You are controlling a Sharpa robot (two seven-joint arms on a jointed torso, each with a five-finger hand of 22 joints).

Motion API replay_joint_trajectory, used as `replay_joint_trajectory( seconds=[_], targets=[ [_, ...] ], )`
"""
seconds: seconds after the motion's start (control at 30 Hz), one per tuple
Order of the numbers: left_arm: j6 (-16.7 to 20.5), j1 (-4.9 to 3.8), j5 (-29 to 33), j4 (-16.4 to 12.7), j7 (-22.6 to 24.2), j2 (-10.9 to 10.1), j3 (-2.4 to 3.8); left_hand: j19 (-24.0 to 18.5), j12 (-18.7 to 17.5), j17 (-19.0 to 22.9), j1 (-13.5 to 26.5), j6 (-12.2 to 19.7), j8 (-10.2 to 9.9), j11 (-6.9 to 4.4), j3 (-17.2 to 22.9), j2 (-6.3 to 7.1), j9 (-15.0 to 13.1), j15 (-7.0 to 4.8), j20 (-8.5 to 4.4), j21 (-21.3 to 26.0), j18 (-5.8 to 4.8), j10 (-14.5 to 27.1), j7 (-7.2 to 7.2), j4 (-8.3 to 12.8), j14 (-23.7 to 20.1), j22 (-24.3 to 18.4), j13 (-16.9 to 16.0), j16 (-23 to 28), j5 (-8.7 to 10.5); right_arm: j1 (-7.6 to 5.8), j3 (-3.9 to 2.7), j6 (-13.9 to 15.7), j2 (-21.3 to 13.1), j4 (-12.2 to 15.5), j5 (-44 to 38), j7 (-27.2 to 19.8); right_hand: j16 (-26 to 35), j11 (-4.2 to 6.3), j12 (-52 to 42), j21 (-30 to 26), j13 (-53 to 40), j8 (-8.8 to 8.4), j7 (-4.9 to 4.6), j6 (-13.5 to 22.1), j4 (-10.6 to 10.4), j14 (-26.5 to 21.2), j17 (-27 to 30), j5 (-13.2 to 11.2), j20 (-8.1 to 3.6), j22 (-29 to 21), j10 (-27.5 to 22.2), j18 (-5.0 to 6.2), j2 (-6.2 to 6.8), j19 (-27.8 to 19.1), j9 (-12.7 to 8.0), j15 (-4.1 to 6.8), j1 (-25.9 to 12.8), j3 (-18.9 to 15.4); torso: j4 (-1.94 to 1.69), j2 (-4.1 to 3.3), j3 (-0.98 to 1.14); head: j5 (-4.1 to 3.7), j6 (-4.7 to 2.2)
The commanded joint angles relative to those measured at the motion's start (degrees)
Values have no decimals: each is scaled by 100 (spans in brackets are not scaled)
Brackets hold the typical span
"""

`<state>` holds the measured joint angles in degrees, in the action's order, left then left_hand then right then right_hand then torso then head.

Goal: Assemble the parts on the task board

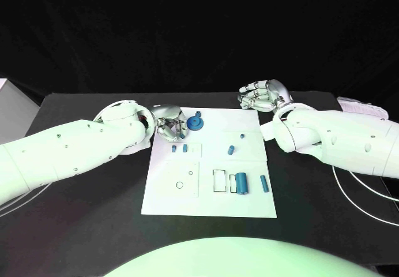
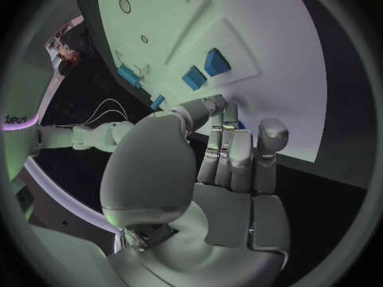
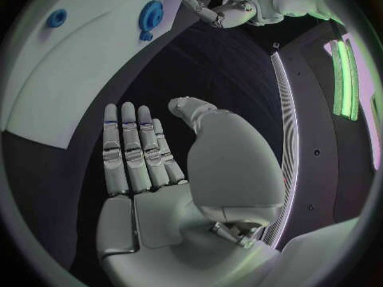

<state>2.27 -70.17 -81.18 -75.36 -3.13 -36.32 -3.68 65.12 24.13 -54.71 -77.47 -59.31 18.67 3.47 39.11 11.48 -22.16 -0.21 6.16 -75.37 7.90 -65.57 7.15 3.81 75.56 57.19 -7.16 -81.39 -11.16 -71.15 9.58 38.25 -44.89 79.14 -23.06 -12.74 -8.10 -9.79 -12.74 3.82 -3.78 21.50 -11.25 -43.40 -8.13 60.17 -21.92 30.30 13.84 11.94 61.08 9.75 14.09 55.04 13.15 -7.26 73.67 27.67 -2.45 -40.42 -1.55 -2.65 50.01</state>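
Observation:
The white task board (image 1: 208, 199) lies mid-table. At its far left stands a blue gear (image 1: 195, 122), which also shows in the right wrist view (image 3: 150, 14). My left hand (image 1: 170, 125) hovers at the board's far left edge, just beside the gear. Its fingers (image 2: 232, 147) reach straight toward the board with the thumb alongside, and they hold a small blue peg. Two small blue pieces (image 1: 180, 148) lie just in front of it (image 2: 205, 70). My right hand (image 1: 262, 95) is off the board's far right corner, its palm (image 3: 159, 204) flat and fingers close together, holding nothing.
A thick blue cylinder (image 1: 242, 183) and a thin blue pin (image 1: 264, 183) lie at the board's near right, beside outlined slots (image 1: 219, 180). A short blue peg (image 1: 231, 150) and a tiny blue dot (image 1: 242, 136) sit mid-right. A white cable (image 1: 366, 193) trails on the table at right.

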Motion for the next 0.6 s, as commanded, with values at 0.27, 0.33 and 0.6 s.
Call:
replay_joint_trajectory(
  seconds=[0.27, 0.33, 0.6],
  targets=[
    [-55, 16, -90, -42, -126, -26, -16, 34, -4, -25, 21, -67, 16, -7, -43, -28, 6, 5, -14, -35, -60, -51, 19, -4, 54, 19, -10, -27, 7, 1, -1, -99, 2, 6, -30, -49, 40, 3, -43, 21, 8, 32, -250, 36, 5, -7, 18, 28, 12, -29, -20, 77, -37, 6, -12, -17, -41, 31, -1, -5, -6, 5, -1],
    [-29, 16, -90, -45, -133, -28, -15, 34, -4, -25, 21, -67, 16, -7, -43, -28, 6, 5, -14, -35, -60, -51, 19, -4, 54, 19, -10, -27, 7, 1, -1, -98, 2, 6, -30, -49, 40, 3, -43, 21, 8, 32, -250, 36, 5, -7, 18, 28, 12, -29, -20, 77, -37, 6, -12, -17, -41, 31, 0, -4, -6, 9, -1],
    [51, 16, -52, -29, -126, -16, -15, 29, -6, -14, 22, -73, 15, -9, -45, -32, 4, 2, -18, -32, -57, -55, 17, -4, 52, 12, -16, -27, 4, 1, -1, -98, 4, 5, -31, -49, 40, 3, -43, 21, 8, 32, -250, 36, 5, -7, 18, 28, 12, -29, -20, 77, -37, 6, -12, -17, -41, 31, -2, -1, -2, 14, -1]
  ],
)
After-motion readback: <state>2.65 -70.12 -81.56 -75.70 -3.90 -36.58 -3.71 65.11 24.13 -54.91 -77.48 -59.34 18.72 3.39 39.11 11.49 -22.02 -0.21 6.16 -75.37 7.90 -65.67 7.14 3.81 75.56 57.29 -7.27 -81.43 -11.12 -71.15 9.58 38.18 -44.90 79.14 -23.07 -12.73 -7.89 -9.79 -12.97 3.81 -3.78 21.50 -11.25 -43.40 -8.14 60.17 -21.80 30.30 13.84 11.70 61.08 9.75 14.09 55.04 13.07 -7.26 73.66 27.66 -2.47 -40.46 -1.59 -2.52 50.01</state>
